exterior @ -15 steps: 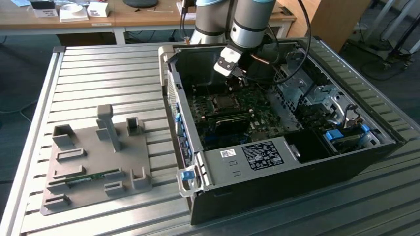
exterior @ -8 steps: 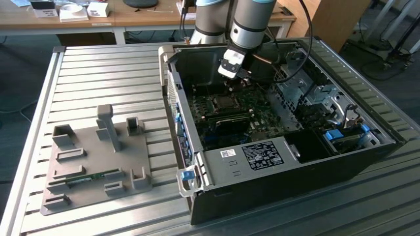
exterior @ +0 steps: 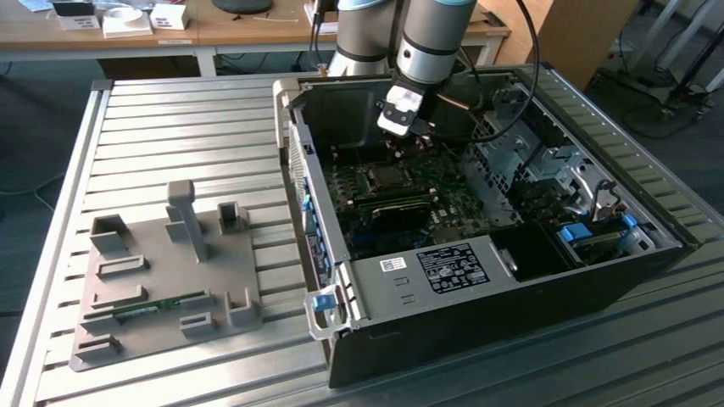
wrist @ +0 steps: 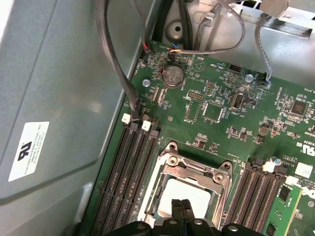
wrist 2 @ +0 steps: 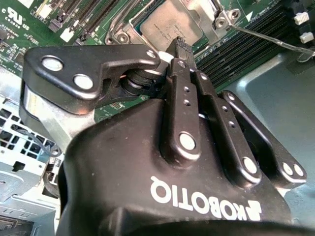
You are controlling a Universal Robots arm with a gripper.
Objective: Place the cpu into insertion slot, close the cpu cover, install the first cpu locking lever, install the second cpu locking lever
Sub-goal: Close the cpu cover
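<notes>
Silver-grey metal: the cpu (wrist: 183, 195) is lying flat in the insertion slot (exterior: 385, 177) on the green motherboard (wrist: 170, 120), inside the open case (exterior: 453, 318). The cpu cover (wrist: 194, 170) is lying down over it. Its frame is ringing the chip, and the chip's top is showing through the window in both wrist views.

You are holding your gripper (wrist: 181, 205) just over the cpu, near one edge of the window. I cannot tell whether it is touching the chip. Its fingers (wrist 2: 178, 46) are pressing together, clenched on nothing.

A thin steel lever (wrist 2: 266, 39) is running from one corner of the cover out across the black memory slots (wrist 2: 236, 42). I cannot tell whether it is hooked down. More memory slots are flanking the socket on both sides in the first wrist view.

In the exterior view, your arm (exterior: 436, 34) is reaching down into the case towards the socket. The case is sitting on a slatted metal counter (exterior: 169, 136). A grey moulded tray (exterior: 169, 280) is resting near it, on the exterior view's left.
</notes>
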